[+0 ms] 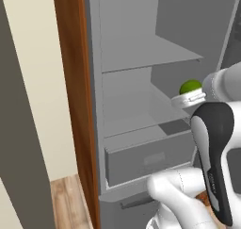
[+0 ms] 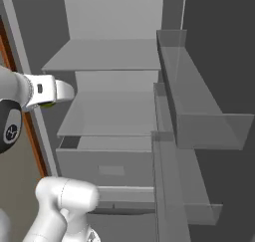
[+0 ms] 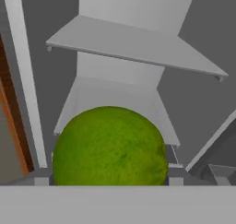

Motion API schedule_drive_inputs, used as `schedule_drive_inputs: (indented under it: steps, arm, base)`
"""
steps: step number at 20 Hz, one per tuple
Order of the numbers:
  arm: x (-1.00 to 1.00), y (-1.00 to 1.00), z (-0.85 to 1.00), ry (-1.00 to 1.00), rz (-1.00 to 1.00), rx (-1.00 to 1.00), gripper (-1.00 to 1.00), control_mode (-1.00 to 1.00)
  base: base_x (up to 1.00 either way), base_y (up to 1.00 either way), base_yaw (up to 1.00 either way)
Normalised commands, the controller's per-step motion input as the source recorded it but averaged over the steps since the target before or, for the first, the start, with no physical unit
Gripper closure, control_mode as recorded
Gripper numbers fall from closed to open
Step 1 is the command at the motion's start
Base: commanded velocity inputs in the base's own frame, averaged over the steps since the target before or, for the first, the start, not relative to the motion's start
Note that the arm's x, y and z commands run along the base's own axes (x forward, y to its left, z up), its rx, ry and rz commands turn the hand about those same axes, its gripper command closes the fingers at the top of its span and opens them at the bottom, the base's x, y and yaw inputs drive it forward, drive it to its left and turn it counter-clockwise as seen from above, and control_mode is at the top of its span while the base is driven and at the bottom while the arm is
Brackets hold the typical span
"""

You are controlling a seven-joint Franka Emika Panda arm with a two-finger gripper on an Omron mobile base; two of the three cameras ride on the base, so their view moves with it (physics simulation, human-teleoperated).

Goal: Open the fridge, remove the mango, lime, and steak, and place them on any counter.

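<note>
While the door of the fridge [image 2: 114, 111] stands wide open, the round green lime [image 3: 109, 147] is seen very close in the hand view, right between the two tips of the gripper [image 3: 109, 181]. The jaws are spread about as wide as the lime, one tip on each side of it, and the lime looks to be held between them. In the left base view, the lime [image 1: 190, 86] is seen just above the white end of the arm, in front of the middle shelf [image 1: 136, 124] of the fridge. In the right base view, just a thin green edge of the lime [image 2: 48, 105] is seen under the white hand. It is held up in the air and is not lying on the shelf. A grey drawer [image 1: 148, 159] is seen under the middle shelf. A reddish-brown wood panel [image 1: 75, 101] is seen beside the fridge.
</note>
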Motion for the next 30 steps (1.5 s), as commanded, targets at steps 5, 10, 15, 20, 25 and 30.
schedule_drive_inputs:
  steps: [5,10,15,20,25,30]
  arm:
    - [0.00,0.00,0.00,0.00,0.00,0.00,1.00,1.00]
    - [0.00,0.00,0.00,0.00,0.00,0.00,1.00,1.00]
    - [0.00,0.00,0.00,0.00,0.00,0.00,1.00,1.00]
    - [0.00,0.00,0.00,0.00,0.00,0.00,1.00,1.00]
    - [0.00,0.00,0.00,0.00,0.00,0.00,1.00,1.00]
    - [0.00,0.00,0.00,0.00,0.00,0.00,1.00,1.00]
  base:
    - [-1.00,-0.40,-0.19]
    - [-1.00,-0.32,-0.17]
    - [-1.00,-0.28,-0.16]
    - [-1.00,-0.32,-0.19]
    - [-1.00,-0.41,-0.30]
    - [-0.21,-0.06,-0.84]
